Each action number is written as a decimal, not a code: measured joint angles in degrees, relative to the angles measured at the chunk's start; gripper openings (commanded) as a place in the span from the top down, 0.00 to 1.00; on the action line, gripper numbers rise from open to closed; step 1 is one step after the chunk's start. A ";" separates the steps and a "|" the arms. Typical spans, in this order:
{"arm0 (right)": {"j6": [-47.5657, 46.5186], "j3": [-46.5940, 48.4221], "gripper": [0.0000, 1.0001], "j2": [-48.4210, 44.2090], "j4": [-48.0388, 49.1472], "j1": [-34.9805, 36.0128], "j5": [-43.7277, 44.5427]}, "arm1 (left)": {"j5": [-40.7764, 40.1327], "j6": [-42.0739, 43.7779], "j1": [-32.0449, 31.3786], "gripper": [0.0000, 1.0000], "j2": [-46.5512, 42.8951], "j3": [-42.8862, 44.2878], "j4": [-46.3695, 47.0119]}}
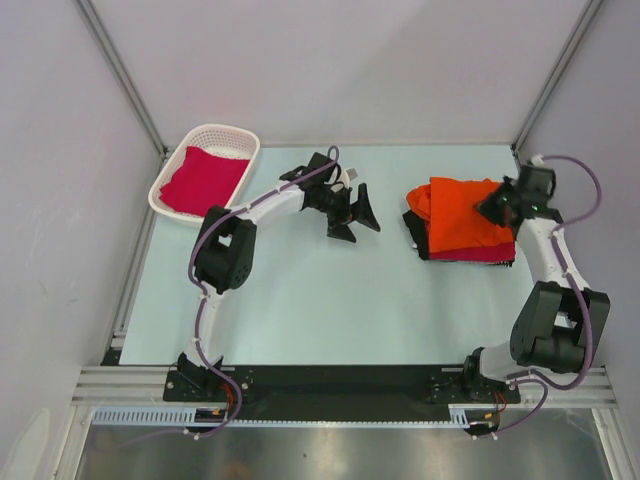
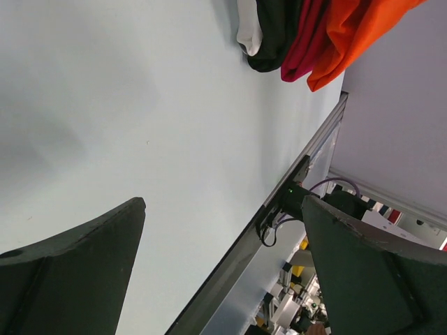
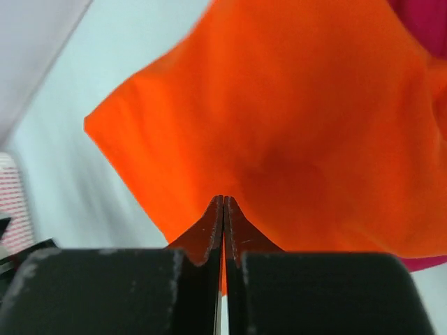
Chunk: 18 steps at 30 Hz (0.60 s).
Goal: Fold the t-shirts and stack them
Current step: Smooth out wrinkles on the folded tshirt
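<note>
On the right side of the pale table (image 1: 300, 300), an orange t-shirt (image 1: 465, 215) lies loosely folded on top of a small stack, a crimson t-shirt (image 1: 492, 256) showing at the stack's near edge and a dark garment (image 1: 413, 232) at its left. The right gripper (image 1: 500, 205) is above the orange shirt. Its wrist camera alone shows the jaws pressed together (image 3: 223, 202) with orange cloth (image 3: 293, 118) filling the picture behind the tips, though whether any fold is pinched cannot be told. Near the middle of the table, well apart from the stack, the left gripper (image 1: 355, 220) hangs with its fingers spread wide and nothing between them. Its own camera looks out between the two dark fingertips (image 2: 223, 209) across bare table to the stack's edge, where layers not separable from overhead appear side by side: white cloth (image 2: 248, 28), black (image 2: 276, 35), crimson (image 2: 304, 42) and orange (image 2: 349, 35). The overhead view takes in the far left corner, where a white lattice basket (image 1: 225, 130) holds another red t-shirt (image 1: 203, 180)
</note>
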 measured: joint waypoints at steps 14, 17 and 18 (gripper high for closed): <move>36.92 -25.46 1.00 12.90 57.70 -15.93 -39.06 | -0.09 1.29 0.00 0.00 -0.44 -0.72 -0.92; 47.28 -31.08 1.00 22.12 72.41 -17.42 -40.17 | -0.07 1.49 0.00 0.00 -0.57 -0.85 -1.27; 51.52 -32.48 1.00 25.57 78.09 -17.81 -40.57 | -0.09 1.75 0.00 0.00 -0.57 -0.85 -1.33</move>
